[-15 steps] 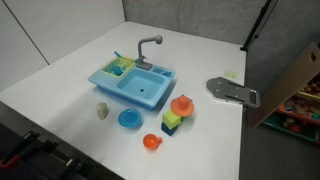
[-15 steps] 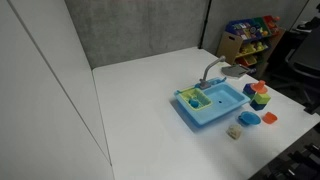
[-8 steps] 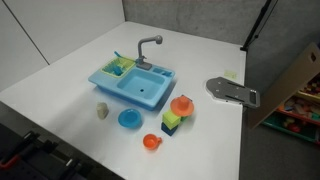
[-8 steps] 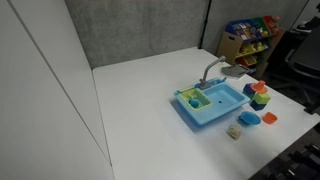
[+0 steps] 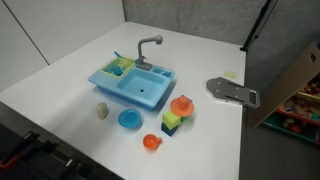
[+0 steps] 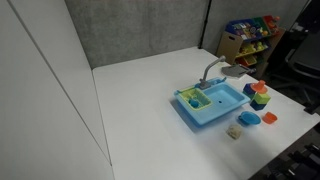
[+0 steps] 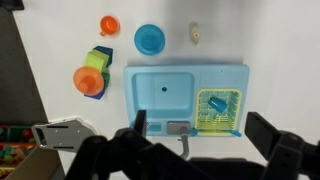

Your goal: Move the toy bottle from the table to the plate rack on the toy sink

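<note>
The toy bottle (image 5: 102, 111) is a tiny pale piece that stands on the white table (image 5: 60, 85), just off the front corner of the light blue toy sink (image 5: 140, 88). It also shows in an exterior view (image 6: 234, 131) and in the wrist view (image 7: 195, 34). The yellow-green plate rack (image 7: 220, 110) forms one end of the sink (image 7: 185, 85) and holds a small blue item. My gripper (image 7: 200, 125) is open and empty, high above the sink's faucet side. It shows in only one exterior view.
A blue round dish (image 5: 129, 119), an orange cup (image 5: 151, 142) and a stack of orange, green and blue toys (image 5: 175, 115) lie beside the sink. A grey metal plate (image 5: 232, 91) sits near the table's edge. A toy shelf (image 6: 248, 38) stands beyond the table.
</note>
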